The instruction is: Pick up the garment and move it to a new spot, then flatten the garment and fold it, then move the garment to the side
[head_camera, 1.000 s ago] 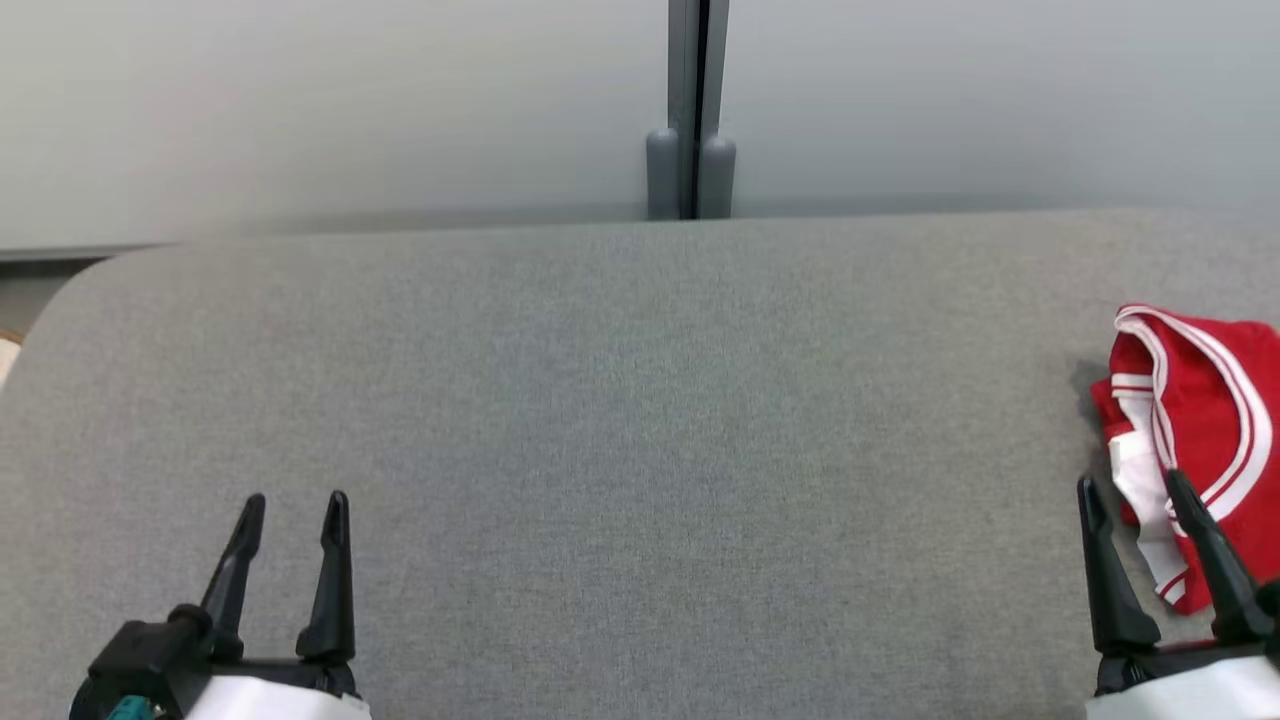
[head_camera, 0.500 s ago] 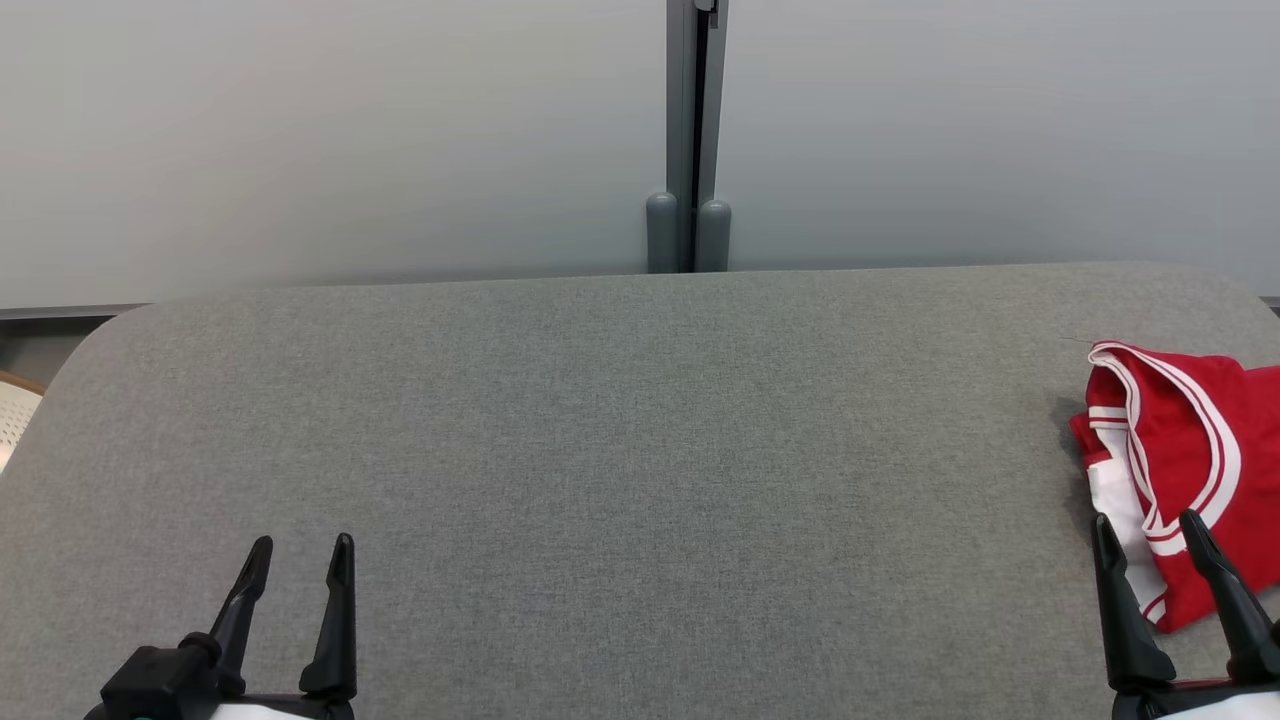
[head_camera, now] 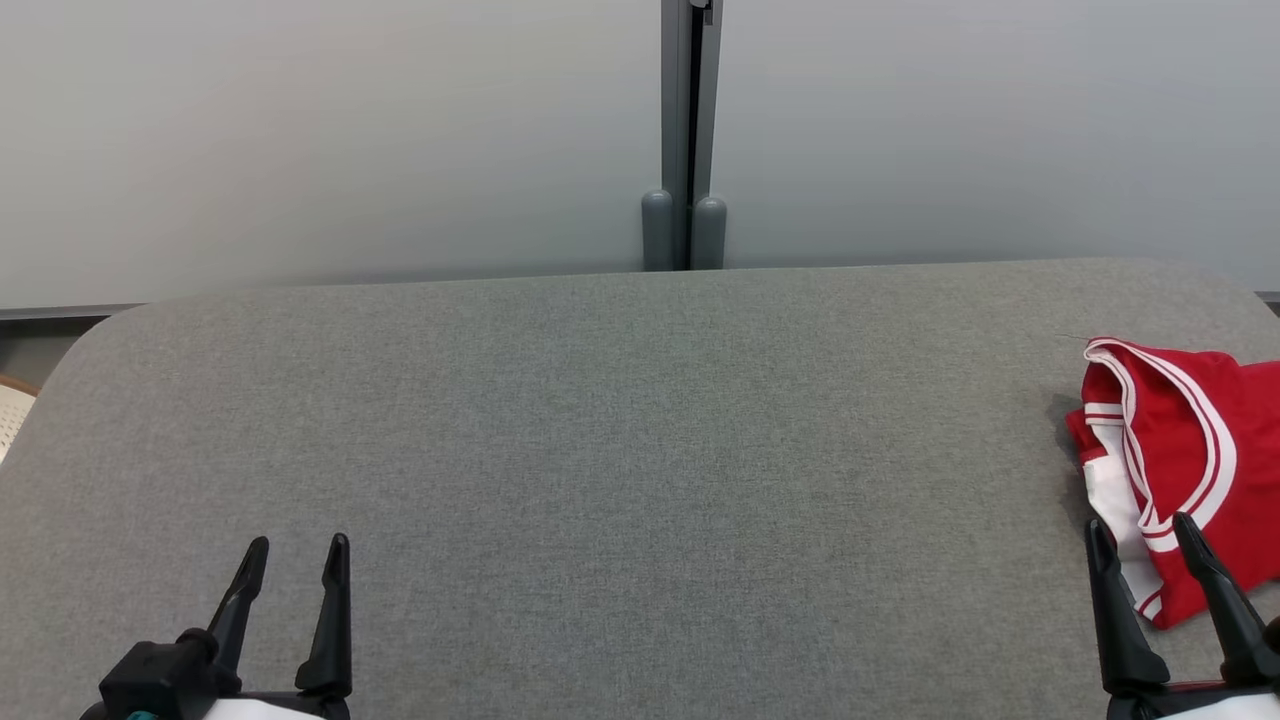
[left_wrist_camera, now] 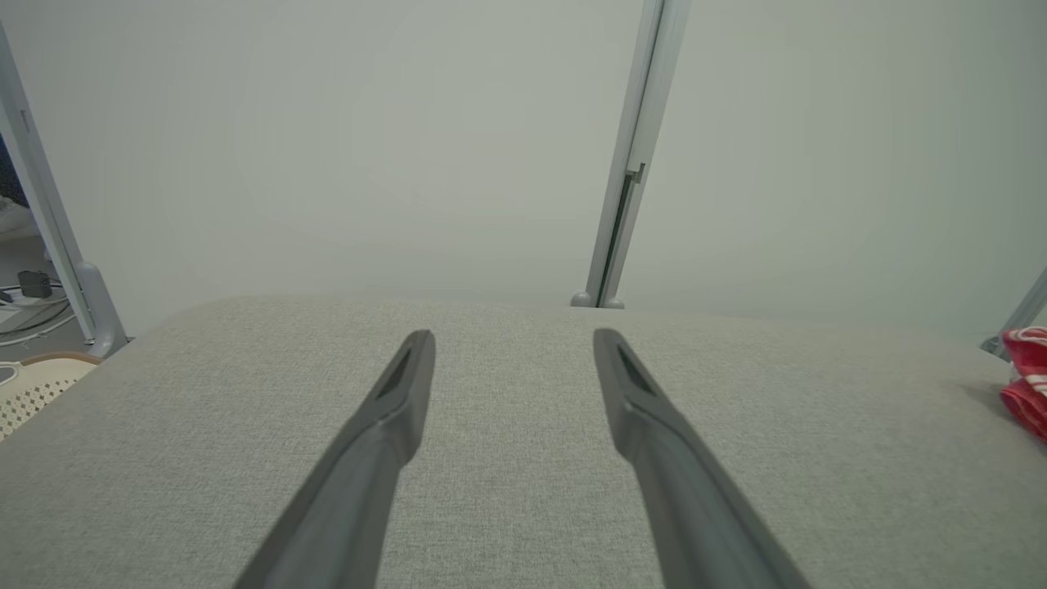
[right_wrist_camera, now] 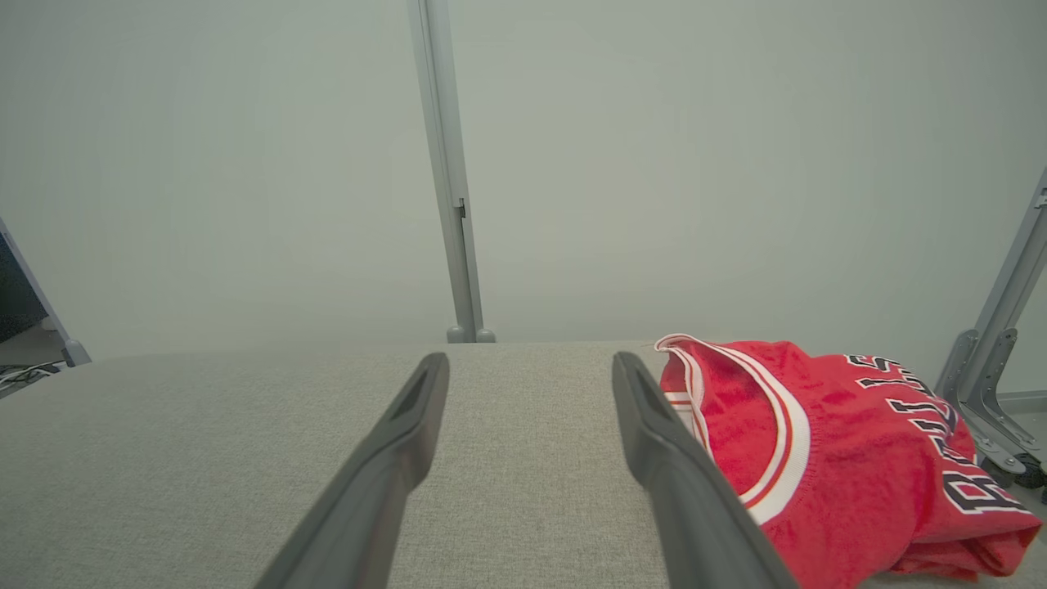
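The garment (head_camera: 1190, 470) is a red jersey with white trim, lying crumpled at the right end of the grey table (head_camera: 640, 450). The right wrist view shows the garment (right_wrist_camera: 842, 458) with black lettering, just right of my right gripper (right_wrist_camera: 530, 364). In the head view my right gripper (head_camera: 1142, 530) is open at the lower right, its fingertips at the jersey's near edge, nothing between them. My left gripper (head_camera: 297, 550) stands open at the lower left, far from the cloth. Between the open fingers of the left gripper (left_wrist_camera: 514, 339) lies bare table, with a red edge of the garment (left_wrist_camera: 1026, 376) at far right.
A pale partition wall with a grey vertical post (head_camera: 685, 130) stands behind the table. A perforated white object (left_wrist_camera: 33, 384) sits past the table's left end. A grey metal leg bracket (right_wrist_camera: 990, 368) stands beyond the right end.
The head camera tilted up, so table and jersey sit lower in the picture. Both grippers stay open and hold their places.
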Controlling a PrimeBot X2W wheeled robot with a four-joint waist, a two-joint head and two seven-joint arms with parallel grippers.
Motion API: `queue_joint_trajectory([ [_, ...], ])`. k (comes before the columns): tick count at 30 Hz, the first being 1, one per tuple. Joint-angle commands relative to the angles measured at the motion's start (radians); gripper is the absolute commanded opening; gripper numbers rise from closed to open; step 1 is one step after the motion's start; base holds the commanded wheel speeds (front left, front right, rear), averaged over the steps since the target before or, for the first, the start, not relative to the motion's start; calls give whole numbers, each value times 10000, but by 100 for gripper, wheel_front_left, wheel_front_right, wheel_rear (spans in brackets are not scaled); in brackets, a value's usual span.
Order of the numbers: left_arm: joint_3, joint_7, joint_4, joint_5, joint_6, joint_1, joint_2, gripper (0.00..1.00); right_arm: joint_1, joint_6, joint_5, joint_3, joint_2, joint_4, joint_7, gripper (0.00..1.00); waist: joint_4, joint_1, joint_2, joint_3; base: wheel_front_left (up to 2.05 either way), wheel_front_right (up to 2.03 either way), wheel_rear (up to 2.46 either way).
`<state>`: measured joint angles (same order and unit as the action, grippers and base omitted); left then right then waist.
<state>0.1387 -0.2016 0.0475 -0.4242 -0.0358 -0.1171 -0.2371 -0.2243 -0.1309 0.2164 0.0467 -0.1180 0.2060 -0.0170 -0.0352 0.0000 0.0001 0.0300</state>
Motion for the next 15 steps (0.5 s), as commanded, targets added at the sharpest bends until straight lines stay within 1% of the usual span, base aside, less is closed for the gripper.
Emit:
queue_joint_trajectory([
  [1, -31, -23, 30, -51, -15, 157, -60, 100, 61, 6, 4, -19, -28, -28, 65, 100, 6, 0, -1, 7, 0, 0, 0],
  [15, 70, -146, 243, -71, -5, 277, -78, 100, 43, 6, 95, 1, -92, -72, 116, 100, -24, 0, -1, -16, 0, 0, 0],
])
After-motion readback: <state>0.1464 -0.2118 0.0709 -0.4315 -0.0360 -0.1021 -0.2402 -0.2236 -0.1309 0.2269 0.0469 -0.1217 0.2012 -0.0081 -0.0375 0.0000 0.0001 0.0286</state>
